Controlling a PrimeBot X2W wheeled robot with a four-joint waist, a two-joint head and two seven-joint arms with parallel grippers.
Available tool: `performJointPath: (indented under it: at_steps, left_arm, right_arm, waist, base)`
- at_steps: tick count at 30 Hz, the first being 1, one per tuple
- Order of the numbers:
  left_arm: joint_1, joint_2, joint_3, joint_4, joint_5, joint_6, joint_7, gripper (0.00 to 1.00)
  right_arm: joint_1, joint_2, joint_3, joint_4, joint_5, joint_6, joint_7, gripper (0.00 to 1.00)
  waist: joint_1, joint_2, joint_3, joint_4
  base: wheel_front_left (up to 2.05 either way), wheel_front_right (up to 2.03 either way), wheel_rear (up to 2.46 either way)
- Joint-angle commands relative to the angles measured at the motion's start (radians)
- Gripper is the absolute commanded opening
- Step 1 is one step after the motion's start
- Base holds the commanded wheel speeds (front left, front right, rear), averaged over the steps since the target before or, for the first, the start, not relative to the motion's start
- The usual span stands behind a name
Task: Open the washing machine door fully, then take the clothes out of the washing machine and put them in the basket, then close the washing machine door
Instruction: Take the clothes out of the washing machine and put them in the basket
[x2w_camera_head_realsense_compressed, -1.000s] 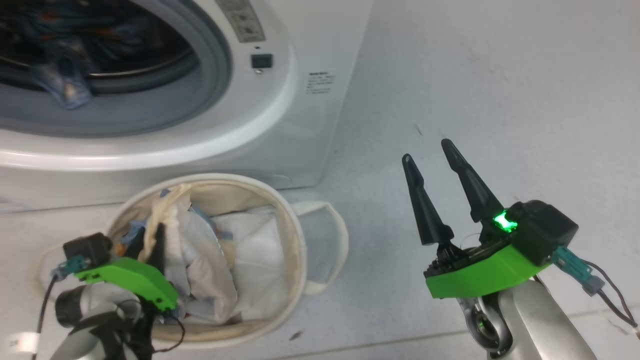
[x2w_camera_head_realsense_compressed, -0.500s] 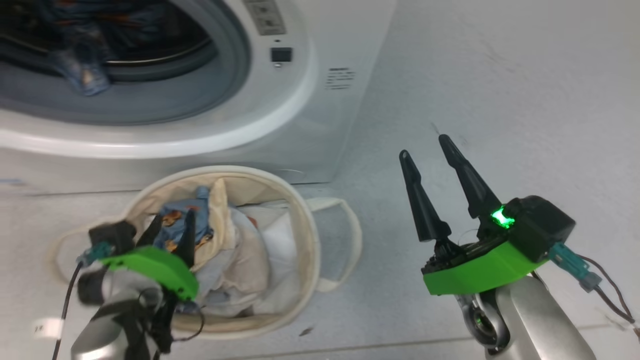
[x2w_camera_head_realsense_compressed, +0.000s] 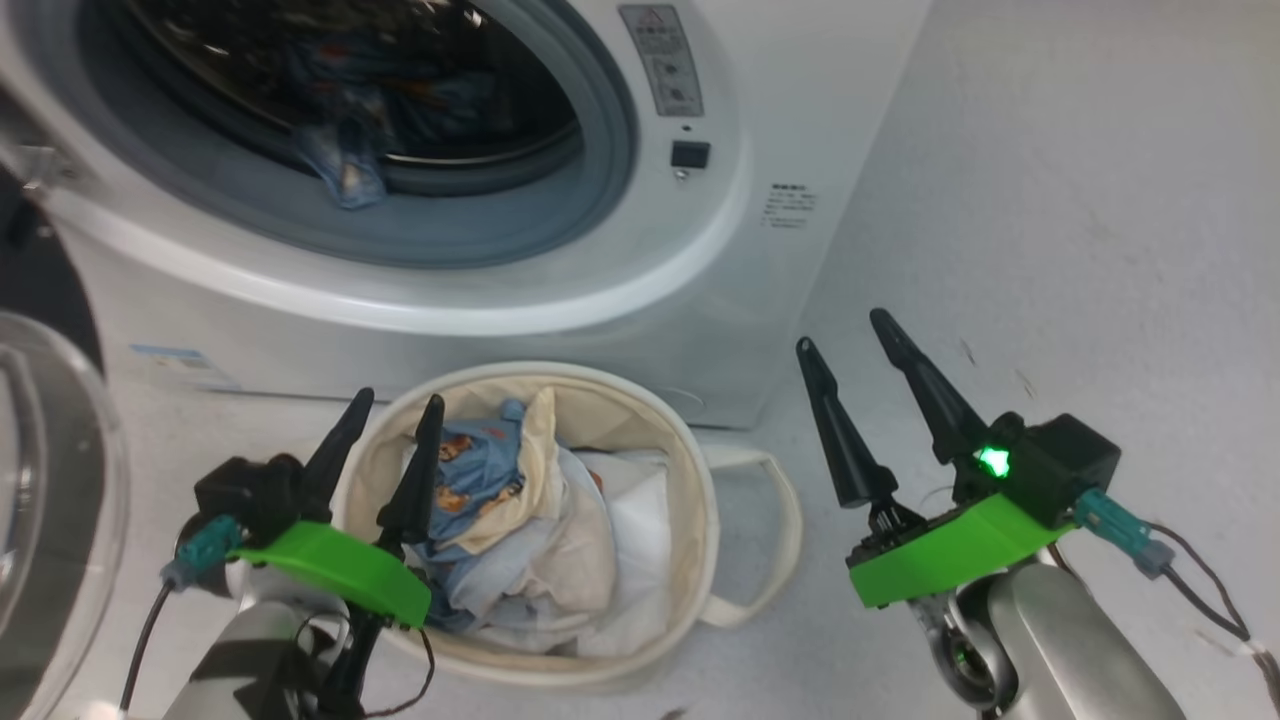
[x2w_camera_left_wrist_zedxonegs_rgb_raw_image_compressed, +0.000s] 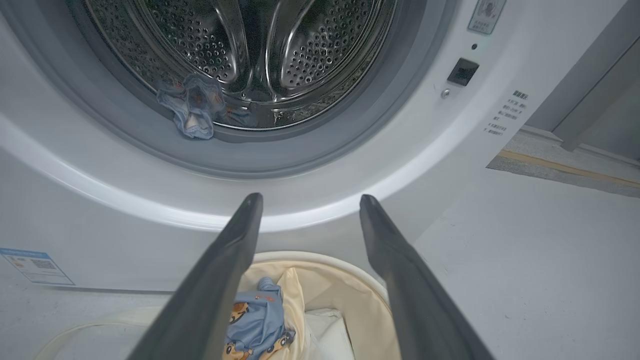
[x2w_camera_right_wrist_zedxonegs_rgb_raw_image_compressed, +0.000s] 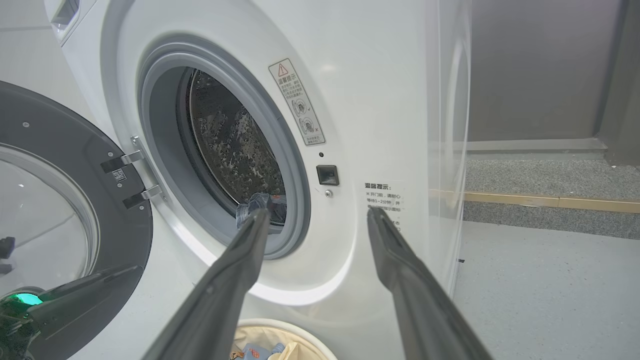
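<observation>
i see the washing machine (x2w_camera_head_realsense_compressed: 600, 300), a glossy white box, with its round opening uncovered: a smooth grey rubber ring (x2w_camera_left_wrist_zedxonegs_rgb_raw_image_compressed: 300, 155) around a shiny steel drum (x2w_camera_left_wrist_zedxonegs_rgb_raw_image_compressed: 310, 55) pierced with small holes. the washing machine door (x2w_camera_right_wrist_zedxonegs_rgb_raw_image_compressed: 60, 120) stands swung wide on two metal hinges (x2w_camera_right_wrist_zedxonegs_rgb_raw_image_compressed: 122, 161). it has a broad black rim and a clear domed glass centre.

a crumpled piece (x2w_camera_left_wrist_zedxonegs_rgb_raw_image_compressed: 192, 107) of soft light-blue printed cloth lies at the drum's front lip, drooping onto the rubber ring.

the basket (x2w_camera_head_realsense_compressed: 610, 415), a round cream canvas tub with a loop handle on its right, stands on the pale speckled floor (x2w_camera_head_realsense_compressed: 1050, 200) just beside the machine's front. the clothes (x2w_camera_head_realsense_compressed: 470, 470) in it are bunched light-blue fabric with orange-brown animals and cream-beige folds, lying over a plain white sheet (x2w_camera_head_realsense_compressed: 640, 520).

my left gripper (x2w_camera_head_realsense_compressed: 398, 396) hangs over the basket's left rim, its tapered dark fingers spread apart and empty. my right gripper (x2w_camera_head_realsense_compressed: 842, 328) is over bare floor to the right of the basket. its fingers are parted about as wide, with nothing between them.
</observation>
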Motion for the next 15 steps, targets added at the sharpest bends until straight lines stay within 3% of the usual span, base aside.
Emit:
performJointPath:
  at_steps: [1, 9, 15]
  left_arm:
    - [-0.008, 0.033, 0.041, -0.043, 0.009, -0.005, -0.012, 1.0]
    - [0.072, 0.077, 0.035, -0.202, 0.038, -0.004, -0.012, 1.0]
    - [0.103, 0.079, 0.034, -0.281, 0.022, 0.008, 0.012, 1.0]
  right_arm:
    - [-0.001, -0.003, 0.021, -0.024, 0.007, 0.004, -0.005, 1.0]
    - [0.0, -0.006, 0.031, 0.057, -0.001, 0.004, -0.005, 1.0]
    - [0.0, 0.001, 0.044, 0.122, 0.004, 0.004, -0.005, 1.0]
  waist:
    - [0.0001, -0.0001, -0.024, 0.021]
    - [0.0001, -0.0001, -0.075, 0.05]
    - [0.0001, -0.0001, -0.084, 0.063]
  base:
    - [0.0, 0.0, 0.0]
    - [0.0, 0.0, 0.0]
    - [0.0, 0.0, 0.0]
